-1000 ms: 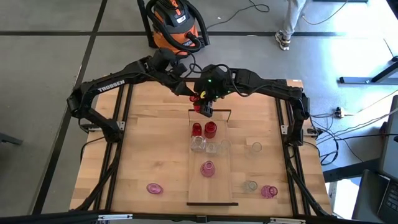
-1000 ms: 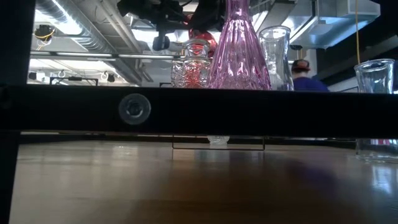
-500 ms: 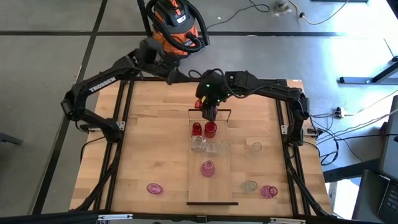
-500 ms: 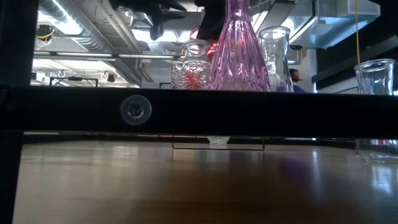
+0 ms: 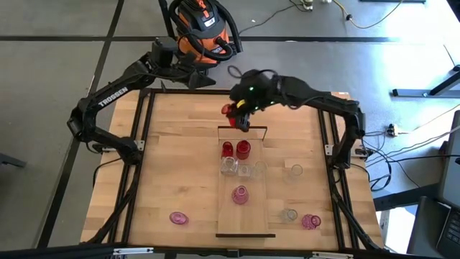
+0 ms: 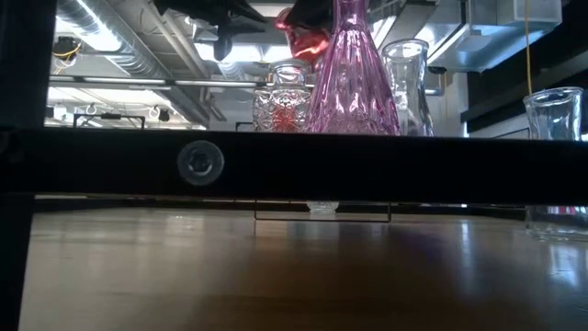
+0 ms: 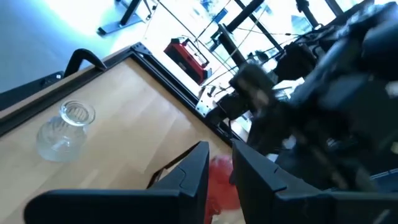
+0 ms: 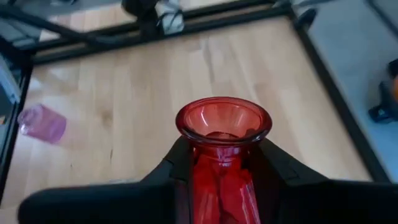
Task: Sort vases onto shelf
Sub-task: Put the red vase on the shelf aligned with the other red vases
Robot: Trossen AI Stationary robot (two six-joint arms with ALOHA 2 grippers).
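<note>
Right gripper (image 5: pixel 241 117) grips a red vase (image 8: pixel 222 149) above the shelf (image 5: pixel 244 219); its wrist view shows the rim, left gripper (image 7: pixel 217 171) barely parted

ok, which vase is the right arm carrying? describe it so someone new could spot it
Find the shelf, the pale plank down the table's middle, and follow it to its far end. Above that end the right gripper holds the red vase by its neck. Unlike the two red vases standing on the shelf, it is in the air.

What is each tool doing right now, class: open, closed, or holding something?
Left tool: empty, raised at the table's far edge, fingers slightly apart.
Right tool: closed on a red vase, above the shelf's far end.
</note>
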